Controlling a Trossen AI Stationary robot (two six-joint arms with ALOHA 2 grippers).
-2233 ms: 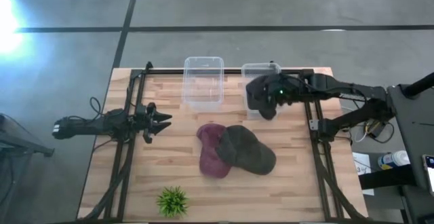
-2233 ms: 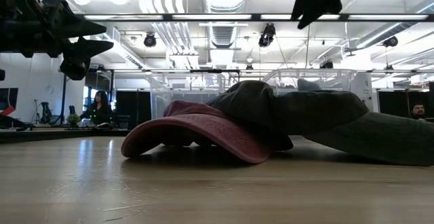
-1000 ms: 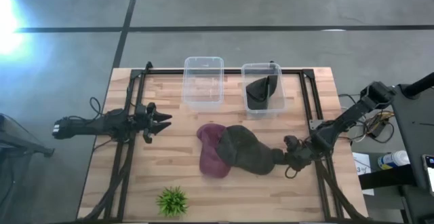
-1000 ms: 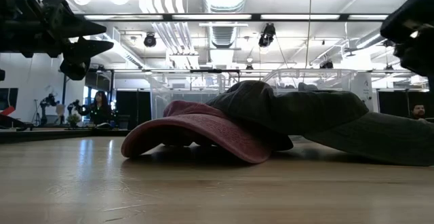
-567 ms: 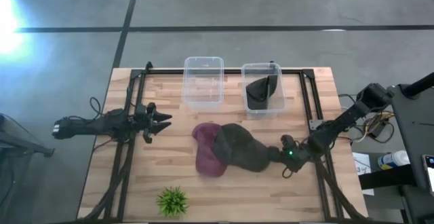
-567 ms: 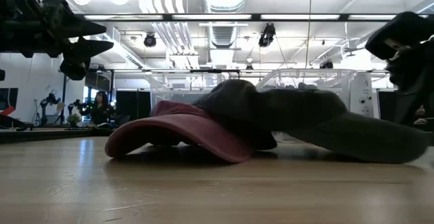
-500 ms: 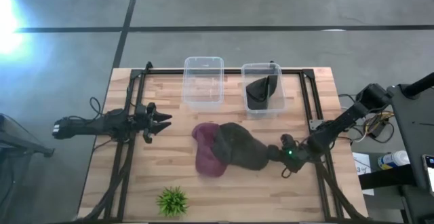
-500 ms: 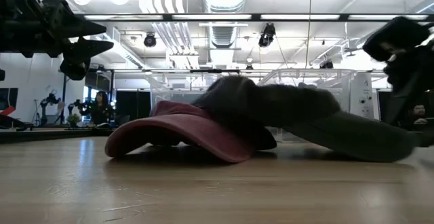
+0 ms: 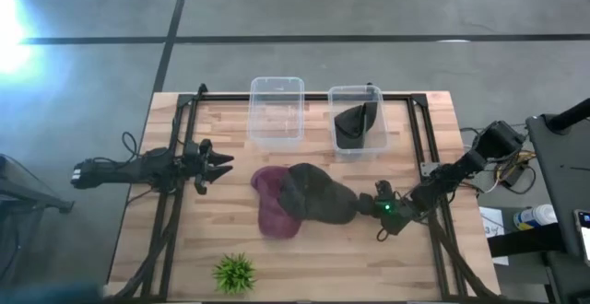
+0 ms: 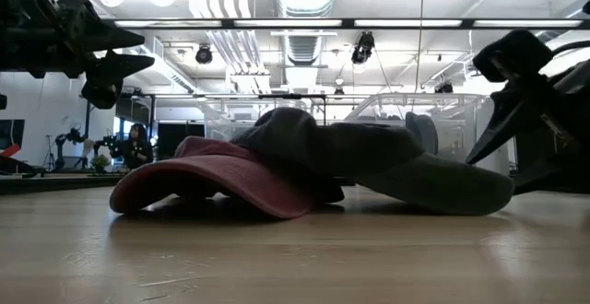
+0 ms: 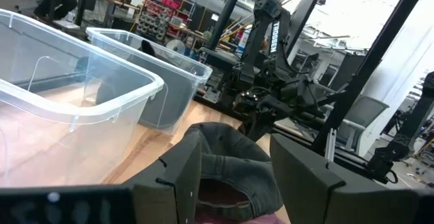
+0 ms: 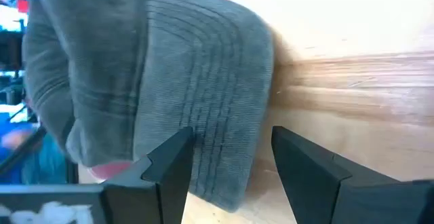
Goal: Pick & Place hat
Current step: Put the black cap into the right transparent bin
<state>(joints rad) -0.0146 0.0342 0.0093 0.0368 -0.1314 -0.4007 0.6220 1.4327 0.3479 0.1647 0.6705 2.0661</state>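
A grey cap (image 9: pixel 313 193) lies on the table with its crown resting on a maroon cap (image 9: pixel 267 210); the low view shows the grey cap (image 10: pixel 369 152) draped over the maroon cap (image 10: pixel 203 170). My right gripper (image 9: pixel 372 203) is open and low at the grey cap's right end; in the right wrist view the gripper (image 12: pixel 230 139) has the brim between its fingers. My left gripper (image 9: pixel 224 163) waits open above the table's left side, left of both caps. My right gripper meets the grey cap's brim (image 12: pixel 252 81) at its free edge, with the open fingers (image 12: pixel 173 166) standing on either side of it. It comes in low from the table's right, at a slant. The cap lies on the table, its brim (image 10: pixel 452 186) flat on the wood.
Two clear bins stand at the far edge: the left one (image 9: pixel 277 83) holds nothing, and the right one (image 9: pixel 334 97) holds a dark hat (image 9: pixel 356 120). A small green plant (image 9: pixel 234 273) stands near the near-left corner. Black frame rails run along both table sides.
My right gripper has moved down and toward the table's near side, reaching the grey cap's brim. Both caps have slid together toward the left edge, and the grey cap has kept about the same length. The left arm has kept still.
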